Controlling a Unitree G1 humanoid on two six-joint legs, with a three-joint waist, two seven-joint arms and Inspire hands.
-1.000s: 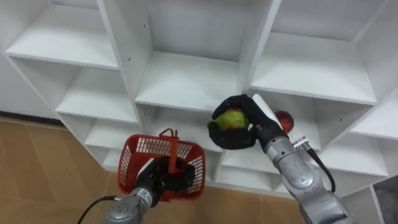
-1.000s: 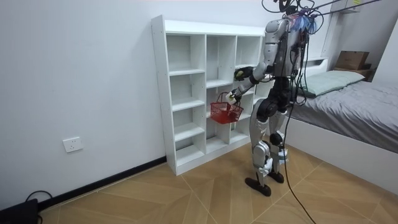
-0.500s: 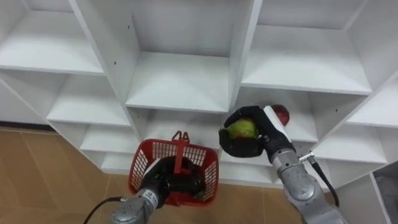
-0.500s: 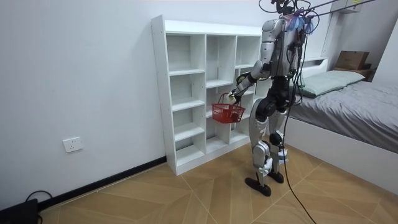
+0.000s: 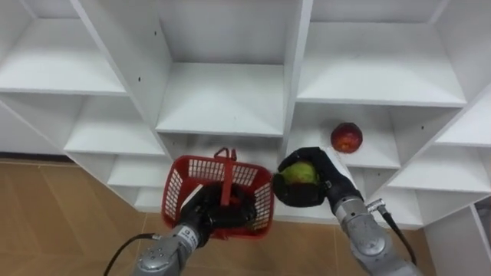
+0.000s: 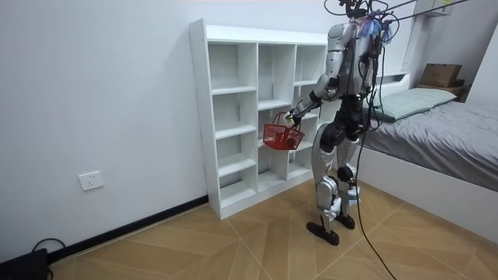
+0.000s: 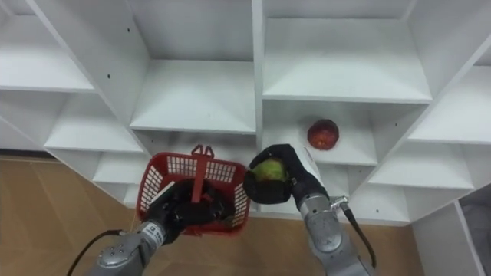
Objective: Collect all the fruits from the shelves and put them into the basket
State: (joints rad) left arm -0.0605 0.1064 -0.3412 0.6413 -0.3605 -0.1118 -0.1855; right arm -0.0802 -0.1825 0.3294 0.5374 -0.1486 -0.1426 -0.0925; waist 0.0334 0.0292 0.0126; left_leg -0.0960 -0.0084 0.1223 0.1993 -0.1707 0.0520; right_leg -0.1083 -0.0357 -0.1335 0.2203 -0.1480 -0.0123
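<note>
My right hand [image 5: 307, 186] [image 7: 278, 184] is shut on a green apple [image 5: 298, 174] [image 7: 267, 170], held just right of the red basket's [image 5: 178, 188] [image 7: 153, 184] rim. The plastic basket hangs in front of the white closet [image 5: 222, 100] [image 6: 257, 109]; my left hand [image 5: 207, 216] [image 7: 180, 211] is shut on its handle, low at its near side. A red apple [image 5: 346, 137] [image 7: 323, 133] lies on a shelf in the right column, above and right of my right hand. In the room view I stand facing the closet with the basket [image 6: 282, 137] raised before its middle shelves.
The closet's other compartments are bare white shelves with upright dividers [image 5: 295, 77]. Wooden floor [image 5: 46, 222] lies below. A bed [image 6: 436, 124] stands at the room view's right, behind me.
My right hand has come down and out from the shelf with the green apple, uncovering the red apple. The basket has risen and moved right, closer to that hand.
</note>
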